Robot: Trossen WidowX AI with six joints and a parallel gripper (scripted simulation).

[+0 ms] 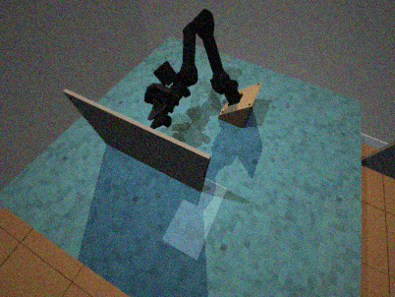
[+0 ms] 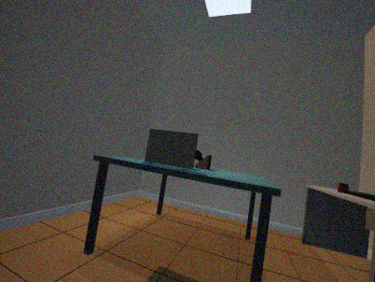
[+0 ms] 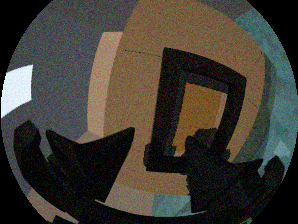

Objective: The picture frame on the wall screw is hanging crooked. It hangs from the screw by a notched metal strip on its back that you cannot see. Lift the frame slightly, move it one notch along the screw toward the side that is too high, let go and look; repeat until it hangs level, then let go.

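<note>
Walls [image 2: 256,93] in gray rise over an orange tiled floor [image 1: 29,256] [image 2: 187,224], where a blue-green tabletop [image 1: 295,172] [image 2: 233,176] [image 3: 287,85] stands on dark legs. Toward the left in the overhead view, an upright board [image 1: 147,143] [image 2: 170,149] [image 3: 132,100] casts a dark shadow across the near part of the surface. Behind it, a black arm [image 1: 211,49] [image 2: 198,155] bends high from a tan, wedge-shaped mount [image 1: 251,93] [image 2: 203,163] and reaches left and down toward the board's far face. Against that tan face is the black picture frame [image 3: 162,105] with its orange center, seen only by the wrist camera; the curved, slanted view does not show whether it hangs level. Smallest of all, the claw [image 1: 159,120] [image 3: 160,136] is parted and grasping nothing, its right finger in the wrist view overlapping the frame's lower part; contact cannot be told.
</note>
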